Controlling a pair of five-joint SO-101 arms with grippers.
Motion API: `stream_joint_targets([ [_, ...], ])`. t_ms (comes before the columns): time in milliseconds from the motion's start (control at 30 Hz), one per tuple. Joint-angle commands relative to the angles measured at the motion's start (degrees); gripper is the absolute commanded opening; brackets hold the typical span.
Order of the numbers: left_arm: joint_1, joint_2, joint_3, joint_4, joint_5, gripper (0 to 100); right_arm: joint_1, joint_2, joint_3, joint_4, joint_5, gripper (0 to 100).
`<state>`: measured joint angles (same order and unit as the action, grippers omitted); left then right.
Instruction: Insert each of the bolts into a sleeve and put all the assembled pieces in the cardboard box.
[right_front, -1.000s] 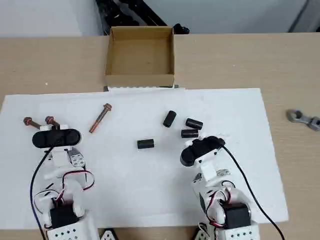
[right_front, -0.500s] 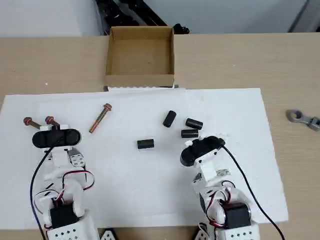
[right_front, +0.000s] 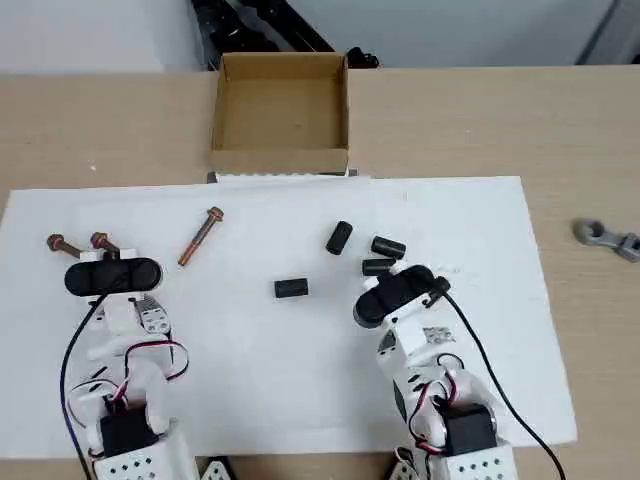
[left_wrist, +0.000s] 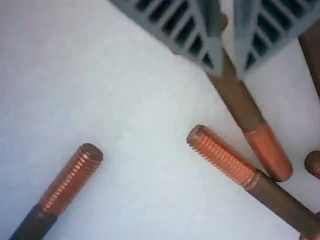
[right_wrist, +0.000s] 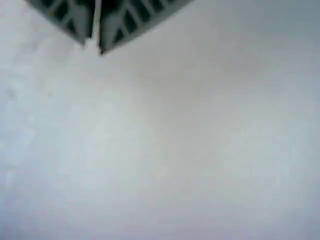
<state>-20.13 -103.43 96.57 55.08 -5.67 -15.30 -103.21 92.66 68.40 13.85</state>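
On the sheet (right_front: 250, 370): bolts (right_front: 200, 236) at the left, five sleeves (right_front: 291, 288) mid-right; all loose, none joined
Box (right_front: 280, 160): just beyond the sheet's far edge; open, no pieces in it
Progress: nothing done yet, I judge; every insertion and every drop is left
Left claw (left_wrist: 227, 62): jaws together, a slit between; over a bolt's shank, not clamped on it as far as shows
Right claw (right_wrist: 96, 46): jaws together, holding nothing; over bare sheet
Room: broad bare sheet between the arms and on toward the box; its near wall is the edge to clear; three sleeves crowd together near the right arm
Wrench (right_front: 605, 236): on the table, well right of the sheet
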Motion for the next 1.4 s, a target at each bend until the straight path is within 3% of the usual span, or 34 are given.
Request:
stream_joint_targets([
  [0,-0.2,-0.9,-0.9,-1.1,0.4,0,0.8,0.0,-0.5,-1.1,0.4,1.8],
  [400,-0.2,-0.9,-0.9,-1.1,0.4,0,7.5,5.5,-11.7,1.9,3.7,1.8],
  [633,2.5,-0.9,-0.9,-1.3,0.4,0,9.5,34.2,-33.7,2.8,3.1,1.7],
  [767,4.5,-0.9,-0.9,-1.3,0.4,0,8.9,53.9,-51.3,8.7,-2.3,1.8],
  [1033,7.6,-0.9,-0.9,-1.3,0.2,0,-0.3,73.5,-82.2,21.8,-10.0,1.8],
  [1100,7.6,-0.9,-0.9,-1.3,-2.9,1,-0.7,76.1,-88.3,24.9,-11.2,1.9],
  [1200,8.0,-0.9,-0.8,-0.9,-13.5,5,1.8,80.4,-93.0,27.6,-11.1,1.9],
  [1367,7.6,-0.8,-4.4,3.2,-14.1,11,3.3,86.0,-93.1,27.8,-11.0,1.7],
])
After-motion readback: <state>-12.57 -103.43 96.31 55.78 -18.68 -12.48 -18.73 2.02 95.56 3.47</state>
